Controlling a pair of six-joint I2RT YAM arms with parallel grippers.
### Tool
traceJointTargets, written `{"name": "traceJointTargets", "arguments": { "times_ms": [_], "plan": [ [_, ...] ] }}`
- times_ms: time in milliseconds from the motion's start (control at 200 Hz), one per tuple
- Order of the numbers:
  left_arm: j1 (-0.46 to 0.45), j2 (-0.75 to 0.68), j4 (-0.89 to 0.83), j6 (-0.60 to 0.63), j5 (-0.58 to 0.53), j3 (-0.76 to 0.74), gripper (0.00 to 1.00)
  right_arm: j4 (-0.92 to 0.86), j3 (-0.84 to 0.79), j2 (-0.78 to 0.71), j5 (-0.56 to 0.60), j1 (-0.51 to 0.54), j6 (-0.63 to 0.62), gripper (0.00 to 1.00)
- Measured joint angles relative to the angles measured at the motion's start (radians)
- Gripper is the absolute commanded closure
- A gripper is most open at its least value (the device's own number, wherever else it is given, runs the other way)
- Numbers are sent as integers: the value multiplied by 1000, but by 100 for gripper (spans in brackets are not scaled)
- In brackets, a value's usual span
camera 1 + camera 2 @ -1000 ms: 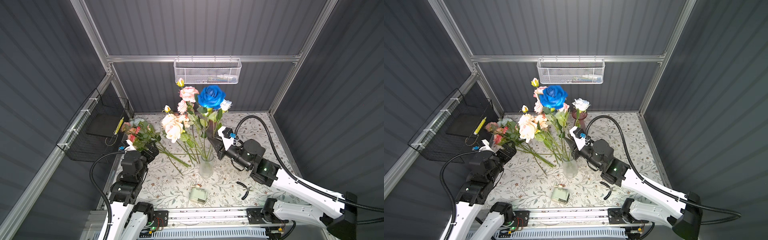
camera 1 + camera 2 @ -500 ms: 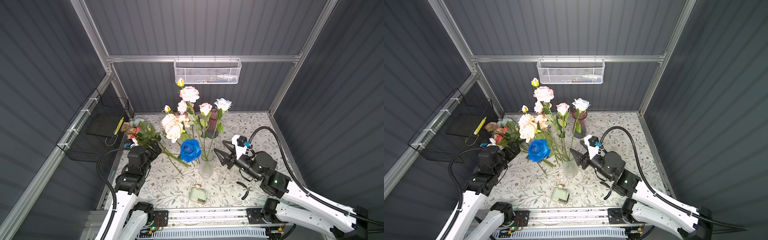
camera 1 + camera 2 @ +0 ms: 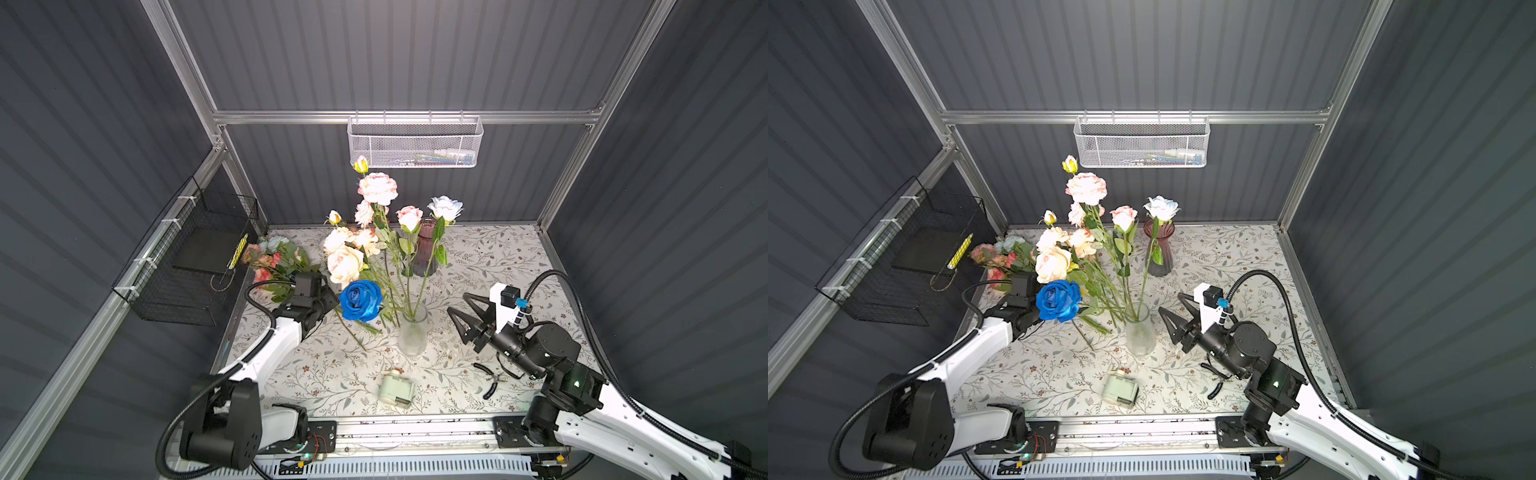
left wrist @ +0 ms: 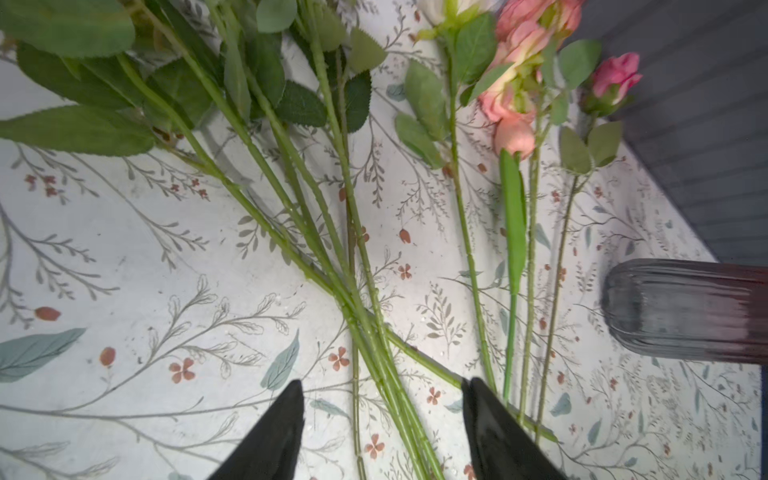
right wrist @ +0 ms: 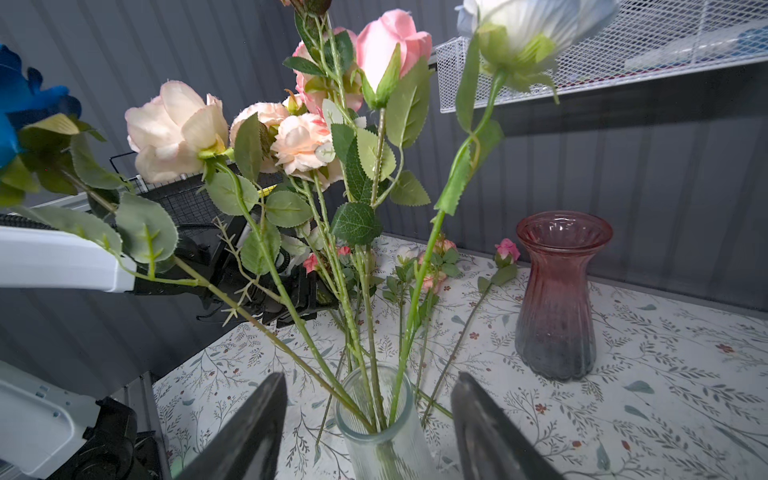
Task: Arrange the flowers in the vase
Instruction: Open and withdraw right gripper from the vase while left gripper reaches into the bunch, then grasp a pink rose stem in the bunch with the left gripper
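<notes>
deep blue rose (image 3: 360,300) leaning from clear vase (image 3: 412,334), pink and cream blooms (image 3: 377,188) taller

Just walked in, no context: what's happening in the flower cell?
Flowers are going into the clear vase; several already stand in it, the deep blue rose leaning out low. The right tool is open and empty beside the vase. The left tool is open above loose stems lying on the table, not yet gripping.
</notes>
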Motion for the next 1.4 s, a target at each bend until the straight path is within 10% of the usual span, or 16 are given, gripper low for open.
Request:
{"name": "traceJointTargets", "arguments": {
  "times_ms": [445,880,1105,1400],
  "plan": [
    [95,284,131,-26,1,69,59,-48,-14,-47,22,0,6,35],
    [95,325,201,-43,17,95,74,-52,-14,-32,30,0,6,35],
    [95,370,209,-47,27,95,100,-53,-14,-32,34,0,5,35],
    [94,221,184,-48,26,90,100,-53,-14,-42,42,0,5,36]
  ]
}}
